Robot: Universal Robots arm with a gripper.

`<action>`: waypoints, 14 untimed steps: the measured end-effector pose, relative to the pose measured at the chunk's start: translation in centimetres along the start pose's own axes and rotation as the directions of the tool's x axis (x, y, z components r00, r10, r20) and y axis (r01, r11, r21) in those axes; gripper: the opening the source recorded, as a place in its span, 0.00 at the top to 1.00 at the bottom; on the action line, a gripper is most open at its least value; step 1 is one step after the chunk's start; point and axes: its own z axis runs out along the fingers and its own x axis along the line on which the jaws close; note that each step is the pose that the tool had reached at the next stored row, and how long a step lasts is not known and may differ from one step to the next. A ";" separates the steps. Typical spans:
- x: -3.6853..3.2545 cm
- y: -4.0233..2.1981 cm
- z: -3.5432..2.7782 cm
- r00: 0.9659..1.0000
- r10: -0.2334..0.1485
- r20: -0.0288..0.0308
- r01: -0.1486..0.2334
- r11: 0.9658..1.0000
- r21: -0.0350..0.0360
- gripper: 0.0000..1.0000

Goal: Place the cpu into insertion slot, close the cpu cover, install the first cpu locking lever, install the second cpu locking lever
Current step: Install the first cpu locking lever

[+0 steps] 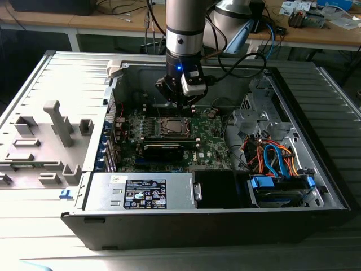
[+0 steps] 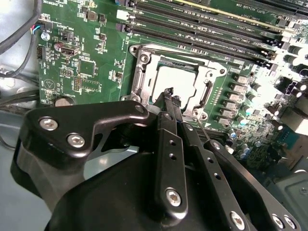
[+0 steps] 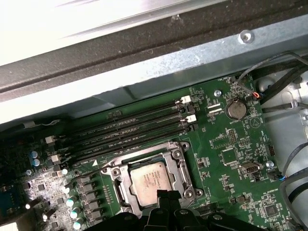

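Observation:
The cpu (image 3: pixel 151 180) lies flat in the insertion slot (image 1: pixel 172 126) on the green board, its silvery top showing. The cpu cover (image 3: pixel 179 166), a silver frame, lies down around it with the chip visible through its window. My gripper (image 2: pixel 168 92) hovers just over the near edge of the socket with its black fingers (image 3: pixel 166 197) pressed together and nothing between them. In the exterior view the gripper (image 1: pixel 179 106) hangs straight above the socket. A thin metal rod (image 2: pixel 203 131) slants up beside the fingers at the socket's edge; whether it is a locking lever I cannot tell.
Long black memory slots (image 3: pixel 130 130) run beside the socket. A round coin battery (image 3: pixel 236 109) sits on the board. A black heatsink block (image 1: pixel 163 149), the power supply (image 1: pixel 144 192) and a bundle of orange and blue cables (image 1: pixel 273 158) fill the case. A grey fixture (image 1: pixel 53 130) lies outside.

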 end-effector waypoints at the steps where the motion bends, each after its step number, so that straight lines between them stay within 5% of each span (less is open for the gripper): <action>1: 0.00 0.00 0.00 1.000 -0.002 0.000 0.002 1.000 0.000 0.89; 14: 0.00 0.00 0.00 0.999 -0.041 0.001 0.041 0.999 -0.001 0.89</action>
